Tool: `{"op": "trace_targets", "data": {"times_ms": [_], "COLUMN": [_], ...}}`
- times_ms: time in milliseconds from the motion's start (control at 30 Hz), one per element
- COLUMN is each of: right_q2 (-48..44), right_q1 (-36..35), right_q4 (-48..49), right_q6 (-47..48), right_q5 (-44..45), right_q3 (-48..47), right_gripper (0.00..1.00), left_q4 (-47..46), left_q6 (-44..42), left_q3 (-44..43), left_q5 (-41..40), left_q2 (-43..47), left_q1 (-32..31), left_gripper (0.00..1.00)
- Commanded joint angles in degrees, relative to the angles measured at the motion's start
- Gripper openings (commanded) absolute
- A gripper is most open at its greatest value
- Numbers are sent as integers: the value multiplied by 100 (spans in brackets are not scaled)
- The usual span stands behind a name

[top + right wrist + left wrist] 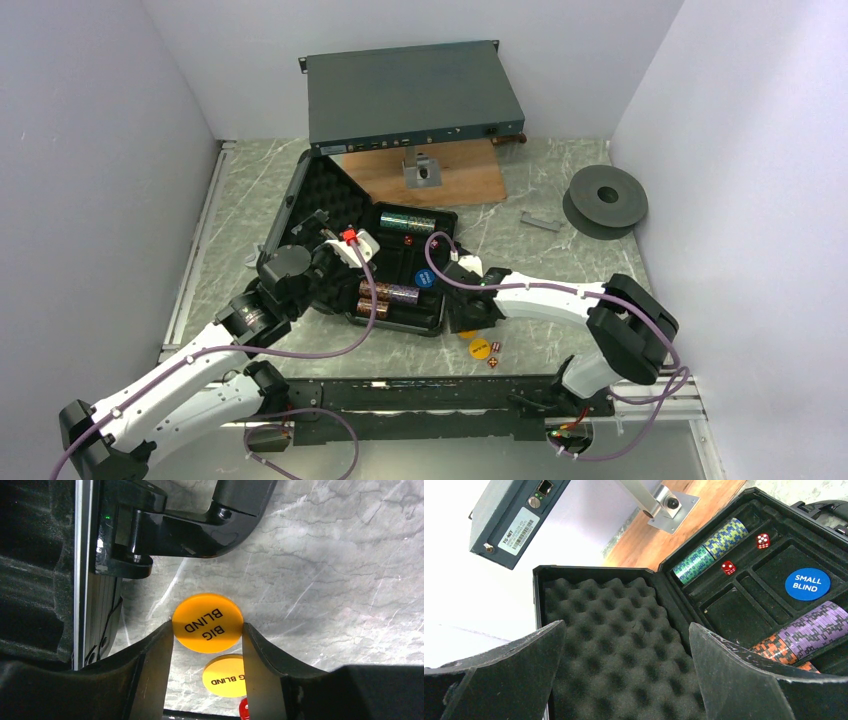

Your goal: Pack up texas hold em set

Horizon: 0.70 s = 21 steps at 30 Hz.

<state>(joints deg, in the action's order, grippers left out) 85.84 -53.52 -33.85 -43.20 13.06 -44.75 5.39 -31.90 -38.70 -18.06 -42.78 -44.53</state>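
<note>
The black case (446,262) lies open, its foam-lined lid (619,630) tilted up on the left. In its tray are a green-and-blue chip stack (711,550), a purple-and-orange chip stack (806,635), a blue SMALL BLIND disc (807,584) and two red dice (763,540). My left gripper (626,645) hangs open over the lid foam, holding nothing. Just off the case's front right corner, my right gripper (207,630) is shut on an orange BIG BLIND disc (207,622), a finger on each edge. Below it on the table lie a yellow BIG BLIND disc (225,676) and a red die (243,710).
A large grey-blue rack unit (410,95) stands at the back, over a wooden board (455,182) with a metal bracket (423,172). A dark grey spool (605,200) sits at the right wall, and a small grey strip (540,221) lies near it. The case handle (200,525) lies close to my right gripper.
</note>
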Motion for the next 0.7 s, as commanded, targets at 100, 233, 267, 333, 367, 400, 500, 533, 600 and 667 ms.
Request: {"op": "trace_targets", "data": {"times_ms": [100, 233, 267, 333, 367, 400, 500, 533, 600, 667], "right_q2": [252, 42, -19, -145, -209, -281, -443, -479, -528, -583], "right_q1": [-62, -62, -62, -62, -62, -62, -62, -62, -64, -62], "right_q4": [-313, -483, -560, -683, -744, -812, -867, -888, -923, -968], "right_q6": [-105, -118, -123, -127, -132, -128, -108, -109, -114, -118], "right_q5": [131, 214, 247, 310, 344, 379, 375, 381, 388, 405], "right_q3": [253, 121, 86, 14, -16, -59, -102, -112, -141, -168], "right_gripper": [47, 46, 46, 46, 46, 46, 46, 46, 46, 46], "left_q4": [-88, -86, -82, -90, -90, -91, -91, -91, -91, -91], "left_q6": [-5, -9, -9, -8, -9, -9, -5, -1, 0, 0], "left_q3": [-50, -50, -46, -50, -50, -50, -50, -50, -50, -50], "left_q5": [27, 7, 5, -3, -12, -13, -11, -13, -13, -13], "left_q2": [61, 34, 28, 25, 25, 25, 27, 23, 26, 22], "left_q1": [14, 14, 15, 10, 7, 9, 6, 8, 7, 8], "left_gripper": [100, 100, 100, 100, 100, 100, 100, 100, 100, 100]}}
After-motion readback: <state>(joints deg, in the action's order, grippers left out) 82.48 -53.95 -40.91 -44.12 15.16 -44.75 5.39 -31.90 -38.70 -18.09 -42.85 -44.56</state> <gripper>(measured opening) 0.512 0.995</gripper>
